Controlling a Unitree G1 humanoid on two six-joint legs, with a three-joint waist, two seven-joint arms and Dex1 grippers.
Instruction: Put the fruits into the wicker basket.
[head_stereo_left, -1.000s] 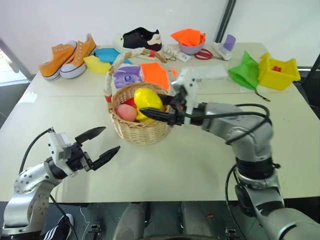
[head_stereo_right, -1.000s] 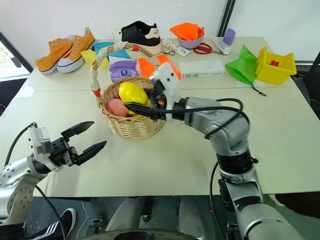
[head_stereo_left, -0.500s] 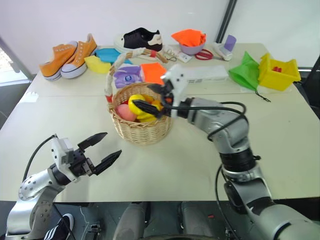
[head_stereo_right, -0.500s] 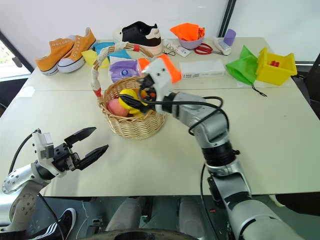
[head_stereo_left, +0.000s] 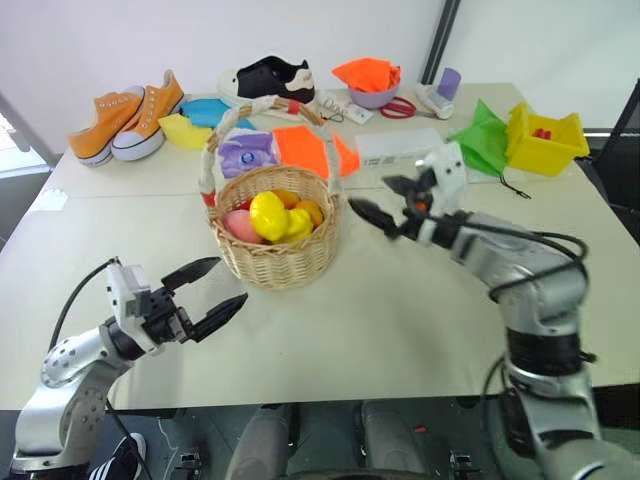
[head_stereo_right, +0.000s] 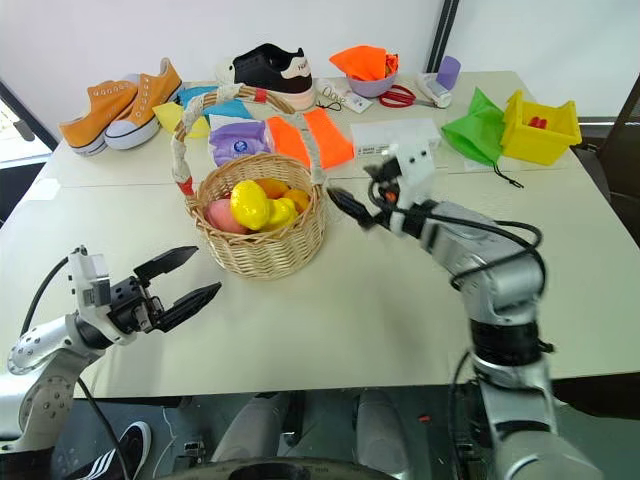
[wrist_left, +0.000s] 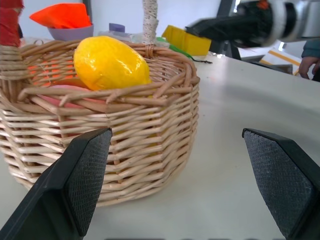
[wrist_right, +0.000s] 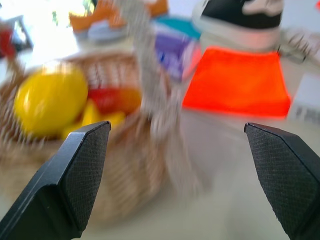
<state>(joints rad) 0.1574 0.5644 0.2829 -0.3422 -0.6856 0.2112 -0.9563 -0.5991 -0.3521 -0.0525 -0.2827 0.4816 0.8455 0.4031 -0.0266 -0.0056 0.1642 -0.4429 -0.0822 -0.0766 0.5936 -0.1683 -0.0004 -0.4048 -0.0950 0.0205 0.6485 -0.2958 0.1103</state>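
The wicker basket (head_stereo_left: 275, 260) stands on the white table, left of centre. Inside it lie a glossy yellow lemon (head_stereo_left: 268, 214), a pink peach (head_stereo_left: 240, 226), a smaller yellow fruit (head_stereo_left: 297, 225) and an orange one (head_stereo_left: 309, 211). My right gripper (head_stereo_left: 381, 201) hangs open and empty just right of the basket, clear of its rim. Near the table's front left, my left gripper (head_stereo_left: 213, 290) is open and empty, pointing at the basket's side. The left wrist view looks at the basket wall (wrist_left: 130, 150) with the lemon (wrist_left: 110, 62) on top.
Along the back stand orange sneakers (head_stereo_left: 125, 112), a black shoe (head_stereo_left: 268, 76), orange cloths (head_stereo_left: 310, 150), a purple bowl (head_stereo_left: 372, 96), a white box (head_stereo_left: 395, 146), a green cloth (head_stereo_left: 482, 140) and a yellow bin (head_stereo_left: 545, 140). Bare tabletop (head_stereo_left: 380, 310) lies in front.
My right gripper let go of the yellow lemon into the basket, opened and drew back to the right. The left gripper has stayed in place. The camera shifted slightly.
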